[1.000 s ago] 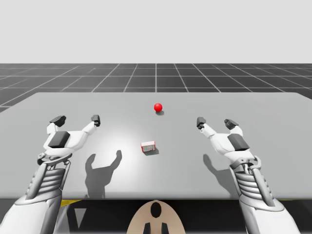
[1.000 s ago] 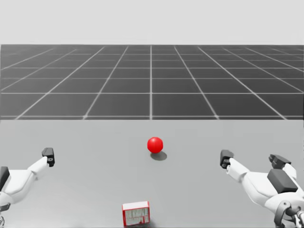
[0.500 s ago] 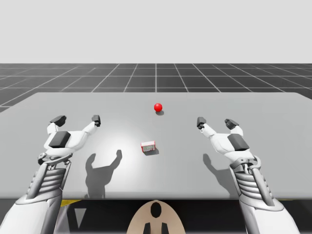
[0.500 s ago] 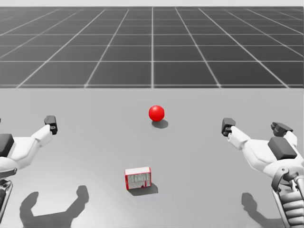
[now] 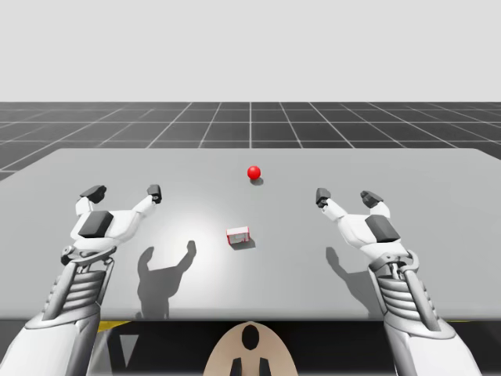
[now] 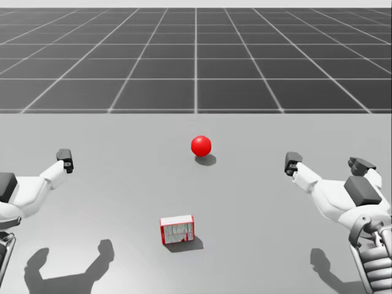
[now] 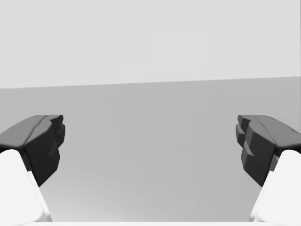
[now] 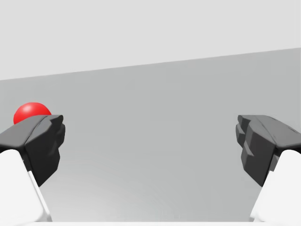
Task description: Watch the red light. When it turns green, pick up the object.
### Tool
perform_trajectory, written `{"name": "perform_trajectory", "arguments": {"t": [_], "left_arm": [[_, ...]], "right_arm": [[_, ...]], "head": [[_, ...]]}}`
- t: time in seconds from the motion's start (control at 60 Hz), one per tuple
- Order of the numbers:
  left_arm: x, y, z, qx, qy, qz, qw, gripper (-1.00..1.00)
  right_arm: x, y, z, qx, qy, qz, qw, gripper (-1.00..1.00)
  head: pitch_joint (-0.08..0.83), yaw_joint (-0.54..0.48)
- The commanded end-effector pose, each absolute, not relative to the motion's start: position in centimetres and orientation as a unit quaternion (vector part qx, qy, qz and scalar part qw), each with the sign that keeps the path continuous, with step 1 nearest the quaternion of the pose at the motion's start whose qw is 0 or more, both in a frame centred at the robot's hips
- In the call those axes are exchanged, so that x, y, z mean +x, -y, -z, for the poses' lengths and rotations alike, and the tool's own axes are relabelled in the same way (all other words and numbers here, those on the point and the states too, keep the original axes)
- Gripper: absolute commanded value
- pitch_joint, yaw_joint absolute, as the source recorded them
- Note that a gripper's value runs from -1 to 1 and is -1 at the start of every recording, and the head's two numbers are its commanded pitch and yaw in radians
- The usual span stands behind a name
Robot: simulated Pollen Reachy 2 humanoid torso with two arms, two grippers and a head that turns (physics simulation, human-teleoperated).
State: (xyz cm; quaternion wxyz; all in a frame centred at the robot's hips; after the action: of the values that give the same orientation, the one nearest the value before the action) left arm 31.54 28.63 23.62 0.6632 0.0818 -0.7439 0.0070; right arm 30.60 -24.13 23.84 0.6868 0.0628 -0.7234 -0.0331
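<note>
Clearly our light (image 5: 254, 171) shows red, so reaching now for the red-and-white box (image 5: 238, 234) would jump the signal; our left gripper (image 5: 124, 191) and right gripper (image 5: 345, 196) gape wide, empty.

grey table (image 5: 196, 172), dark gridded floor (image 5: 250, 121) beyond its far edge

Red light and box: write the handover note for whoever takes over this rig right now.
My left gripper is open and holds nothing; it hovers over the left side of the table.
My right gripper is open and holds nothing; it hovers over the right side.
The light is red and sits beyond the table's middle.
The red and white box lies between the grippers, nearer to me than the light; neither gripper touches it.
Done: nothing.
Left: watch the light; once it is green, pick up the box.
</note>
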Motion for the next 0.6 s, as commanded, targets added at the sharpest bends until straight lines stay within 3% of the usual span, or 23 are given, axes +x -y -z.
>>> {"name": "perform_trajectory", "arguments": {"t": [0.017, 0.6], "left_arm": [[31.51, -28.60, -23.63, 0.082, 0.746, -0.005, 0.661, -1.00], [31.46, -28.58, -23.69, 0.076, 0.745, -0.004, 0.663, -1.00]], "right_arm": [[30.56, 23.81, -23.67, 0.069, 0.722, 0.037, 0.687, -1.00], [30.47, 23.76, -23.74, 0.070, 0.723, 0.038, 0.686, -1.00]], "head": [[0.416, 0.00], [0.451, 0.01]]}}
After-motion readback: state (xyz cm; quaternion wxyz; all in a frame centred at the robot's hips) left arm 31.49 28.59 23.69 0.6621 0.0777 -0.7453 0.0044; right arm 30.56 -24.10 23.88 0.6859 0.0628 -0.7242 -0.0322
